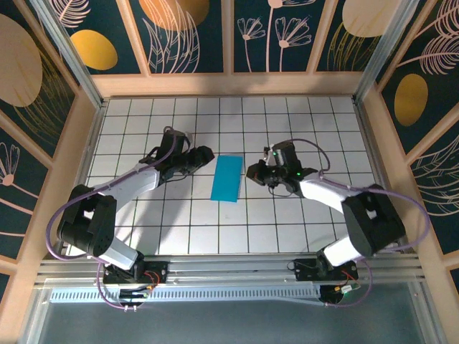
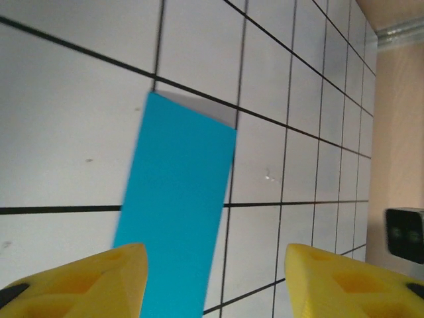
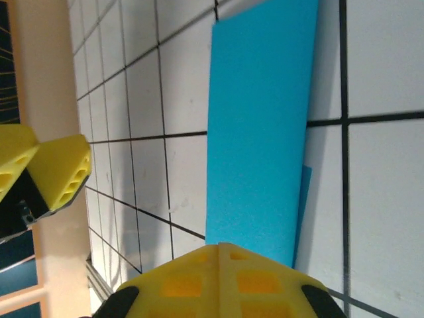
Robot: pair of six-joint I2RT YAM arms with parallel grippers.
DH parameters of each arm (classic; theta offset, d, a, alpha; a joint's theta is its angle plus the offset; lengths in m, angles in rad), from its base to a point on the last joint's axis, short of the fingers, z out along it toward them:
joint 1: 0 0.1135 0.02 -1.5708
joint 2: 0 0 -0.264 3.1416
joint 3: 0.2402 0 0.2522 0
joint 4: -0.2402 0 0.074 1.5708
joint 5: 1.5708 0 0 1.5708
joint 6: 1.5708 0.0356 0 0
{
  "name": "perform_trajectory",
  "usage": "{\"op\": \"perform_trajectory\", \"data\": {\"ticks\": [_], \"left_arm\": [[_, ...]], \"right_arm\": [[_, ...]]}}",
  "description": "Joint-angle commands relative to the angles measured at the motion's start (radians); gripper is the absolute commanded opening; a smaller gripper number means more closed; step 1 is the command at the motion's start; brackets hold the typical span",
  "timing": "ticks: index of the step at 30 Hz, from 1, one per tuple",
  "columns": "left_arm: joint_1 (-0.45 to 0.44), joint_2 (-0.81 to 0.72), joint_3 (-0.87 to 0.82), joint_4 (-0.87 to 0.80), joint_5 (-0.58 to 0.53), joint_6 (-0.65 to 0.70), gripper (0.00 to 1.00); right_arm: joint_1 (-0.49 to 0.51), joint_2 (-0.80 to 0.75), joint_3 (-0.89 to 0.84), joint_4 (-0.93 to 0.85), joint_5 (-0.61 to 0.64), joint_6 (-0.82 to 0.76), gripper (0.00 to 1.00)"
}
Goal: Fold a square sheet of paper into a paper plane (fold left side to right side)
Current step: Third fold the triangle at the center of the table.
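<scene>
We see the sheet of paper [image 1: 228,178] as thin, smooth and matt. The table [image 1: 287,229] has white tiles with a faint sheen. Around the table the frame [image 1: 229,84] looks like bare wood, and the rail [image 1: 229,266] at the table's near edge like dull grey metal. The left gripper [image 2: 215,268] has fingers [image 2: 86,281] of matt yellow plastic.

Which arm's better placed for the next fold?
Right, probably: the right gripper is nearly closed with one finger at the edge of the paper. The left gripper, open, has the paper off toward one finger.
</scene>
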Motion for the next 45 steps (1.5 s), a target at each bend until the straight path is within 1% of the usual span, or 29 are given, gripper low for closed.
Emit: {"op": "perform_trajectory", "data": {"ticks": [1, 5, 9, 13, 18, 20, 24, 27, 32, 38, 41, 45], "left_arm": [[0.016, -0.038, -0.043, 0.11, 0.051, -0.037, 0.57], [0.016, -0.04, -0.073, 0.105, 0.044, -0.026, 0.57], [0.016, -0.034, -0.08, 0.09, 0.036, -0.009, 0.56], [0.016, -0.032, -0.075, 0.07, 0.03, 0.005, 0.56], [0.016, -0.026, -0.069, 0.043, 0.025, 0.019, 0.56], [0.016, -0.02, -0.066, 0.032, 0.028, 0.025, 0.56], [0.016, 0.0, -0.063, 0.014, 0.044, 0.041, 0.56], [0.016, 0.022, -0.06, 0.002, 0.077, 0.055, 0.53], [0.015, 0.051, -0.075, -0.005, 0.138, 0.073, 0.47], [0.004, 0.073, -0.099, -0.025, 0.173, 0.087, 0.43], [-0.007, 0.101, -0.101, -0.028, 0.199, 0.094, 0.41], [-0.029, 0.141, -0.081, -0.036, 0.189, 0.105, 0.39]], "right_arm": [[0.021, 0.089, 0.027, 0.133, -0.022, 0.071, 0.01], [0.021, 0.186, 0.078, 0.118, -0.015, 0.047, 0.0], [0.021, 0.259, 0.115, 0.128, -0.042, 0.04, 0.0], [0.021, 0.297, 0.137, 0.119, -0.045, 0.034, 0.0], [0.021, 0.324, 0.149, 0.064, -0.031, 0.016, 0.0], [0.041, 0.336, 0.153, 0.043, -0.026, 0.006, 0.0], [0.042, 0.362, 0.167, -0.015, -0.02, -0.027, 0.0], [0.043, 0.375, 0.182, -0.07, -0.005, -0.072, 0.0], [0.039, 0.401, 0.214, -0.164, 0.009, -0.204, 0.0], [0.033, 0.407, 0.229, -0.222, 0.004, -0.361, 0.0], [0.002, 0.406, 0.231, -0.236, 0.005, -0.407, 0.0], [0.001, 0.405, 0.239, -0.238, 0.004, -0.422, 0.0]]}}
